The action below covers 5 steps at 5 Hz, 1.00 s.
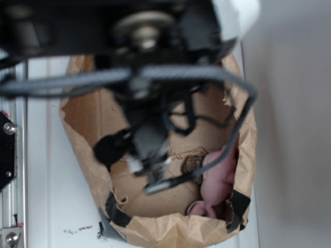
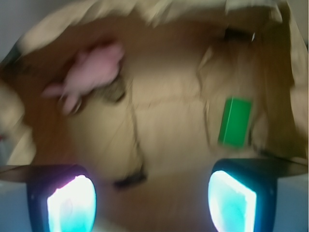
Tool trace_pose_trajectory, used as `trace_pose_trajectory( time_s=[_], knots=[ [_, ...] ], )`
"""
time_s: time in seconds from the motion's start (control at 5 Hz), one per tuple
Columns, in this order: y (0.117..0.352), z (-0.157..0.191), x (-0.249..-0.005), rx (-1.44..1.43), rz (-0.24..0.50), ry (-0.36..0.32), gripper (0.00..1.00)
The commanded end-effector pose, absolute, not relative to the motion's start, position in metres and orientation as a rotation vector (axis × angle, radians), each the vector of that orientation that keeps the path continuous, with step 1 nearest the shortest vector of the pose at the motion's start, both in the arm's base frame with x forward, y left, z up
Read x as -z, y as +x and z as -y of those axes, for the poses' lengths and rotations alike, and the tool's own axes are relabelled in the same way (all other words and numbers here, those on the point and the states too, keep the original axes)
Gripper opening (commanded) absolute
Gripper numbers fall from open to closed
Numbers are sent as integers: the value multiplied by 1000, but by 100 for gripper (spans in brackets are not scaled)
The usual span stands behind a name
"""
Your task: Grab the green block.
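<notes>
The green block (image 2: 235,122) lies flat on the floor of a brown paper bag (image 2: 159,12), seen in the wrist view at the right. It sits just beyond my right finger pad (image 2: 231,202). My gripper (image 2: 152,195) hangs open over the bag's floor, with only brown paper between the glowing pads. In the exterior view the arm and gripper (image 1: 150,168) reach down into the bag (image 1: 170,230) and hide the green block.
A pink plush toy (image 2: 94,72) lies at the bag's far left in the wrist view, against the bag's wall (image 1: 220,178) in the exterior view. Black cables (image 1: 207,77) loop over the bag. A metal rail (image 1: 8,155) runs along the left edge.
</notes>
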<state>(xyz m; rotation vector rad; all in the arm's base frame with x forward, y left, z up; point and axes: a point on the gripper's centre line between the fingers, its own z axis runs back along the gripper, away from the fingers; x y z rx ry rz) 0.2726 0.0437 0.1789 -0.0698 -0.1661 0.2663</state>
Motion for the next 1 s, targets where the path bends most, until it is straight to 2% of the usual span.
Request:
trace_pose_trajectory(
  time_s=[0.0, 0.2, 0.4, 0.8],
  knots=[
    [298, -84, -136, -300, 281, -37, 100],
    [297, -101, -118, -283, 260, -9, 100],
    [291, -108, -112, -272, 250, 14, 100],
    [279, -120, -111, -343, 144, -21, 100]
  ],
)
